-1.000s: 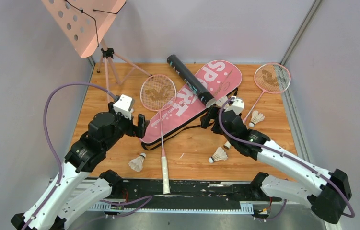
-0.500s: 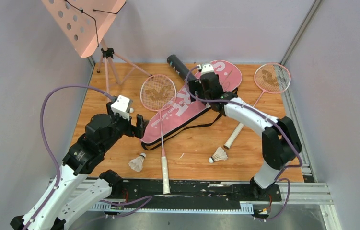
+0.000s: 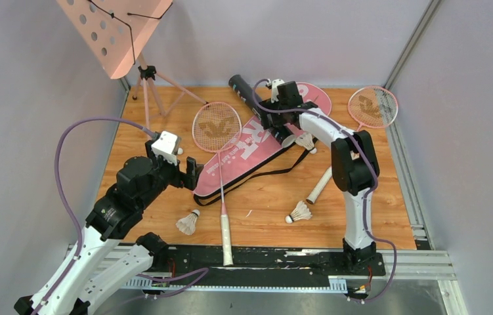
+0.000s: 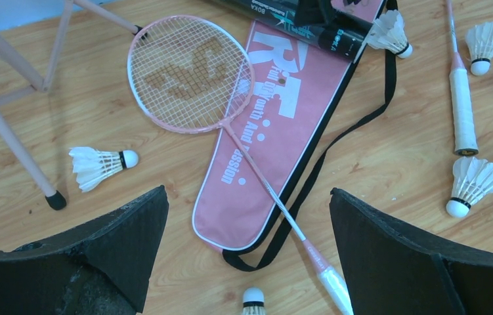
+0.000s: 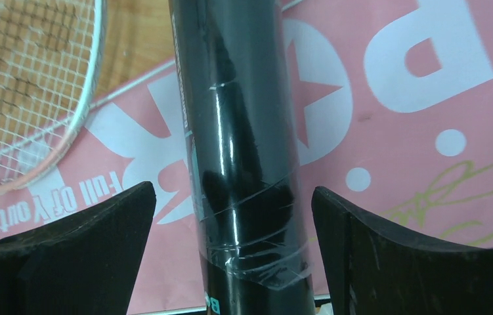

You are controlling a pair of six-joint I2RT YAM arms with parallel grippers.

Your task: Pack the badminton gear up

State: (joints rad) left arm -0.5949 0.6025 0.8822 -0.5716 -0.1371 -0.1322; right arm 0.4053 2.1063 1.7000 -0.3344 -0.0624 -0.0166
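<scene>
The black tube [image 3: 240,88] lies slantwise on the long pink bag [image 3: 243,147]. My right gripper [image 3: 271,108] is lowered over the tube's middle. Its jaws are open and straddle the tube [image 5: 240,131], with a gap on each side. My left gripper [image 3: 194,172] hovers open over the bag's near end [image 4: 243,203] and holds nothing. One pink racket [image 3: 217,126] lies across the bag with its handle towards me. The other racket [image 3: 373,106] lies at the back right. Several shuttlecocks are scattered about, among them one [image 3: 188,222] front left, one [image 3: 300,212] front centre, and one [image 3: 306,141] by the tube's mouth.
A pink perforated music stand [image 3: 115,33] on tripod legs [image 3: 148,98] stands at the back left corner. Grey walls close in the wooden table [image 3: 388,216] on three sides. The bag's black strap [image 3: 276,172] trails over the wood.
My right arm swung from the table's right middle out to the back and came down over the tube. Its jaws have narrowed a little. The left arm has barely moved.
</scene>
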